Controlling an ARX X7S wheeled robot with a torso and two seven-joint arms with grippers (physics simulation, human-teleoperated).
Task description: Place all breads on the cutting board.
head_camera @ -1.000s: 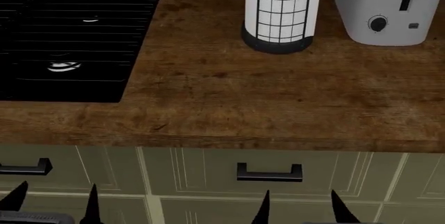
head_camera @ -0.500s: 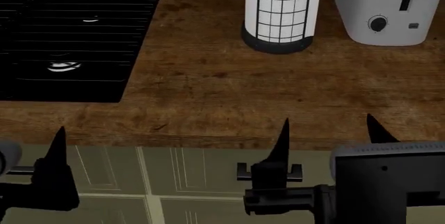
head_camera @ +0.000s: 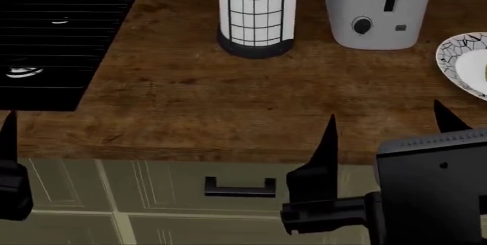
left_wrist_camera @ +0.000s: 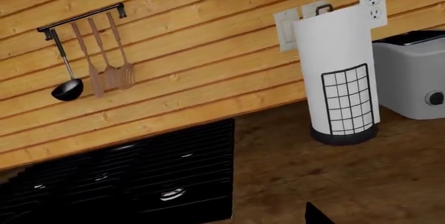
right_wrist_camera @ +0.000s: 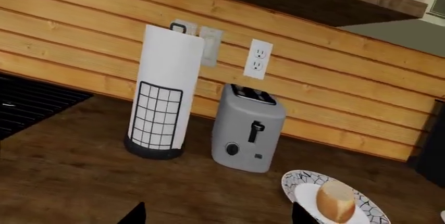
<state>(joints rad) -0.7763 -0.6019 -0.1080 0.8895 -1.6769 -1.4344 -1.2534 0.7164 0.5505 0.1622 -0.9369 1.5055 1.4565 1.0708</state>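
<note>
Dark brown plank countertop (head_camera: 228,102) under a honey-coloured timber wall (right_wrist_camera: 83,41); black ribbed stovetop (head_camera: 45,34) to the left, white paper-towel roll in a black wire holder (head_camera: 255,11) and grey two-slot toaster (head_camera: 377,8) at the back. Small oval glossy golden-brown roll (right_wrist_camera: 335,201) seen on a white round plate with black crackle pattern (right_wrist_camera: 295,179), on the counter beside the toaster; plate rim just entering the head view at far right. Large pale slice and round cutting board not in view.

Right gripper (head_camera: 384,125) held low at the counter's front edge, its two black fingers spread apart, nothing between them. Roll lying ahead of it and off to its right, well apart, no contact. Left gripper (head_camera: 9,137) only partly visible at the frame edge; cannot tell whether spread or closed.

Judged handling: roll light, crust firm but crushable, glossy surface likely a little slippery. Best taken across the short axis at mid-length, gentle closing force, to avoid rolling on the plate.
</note>
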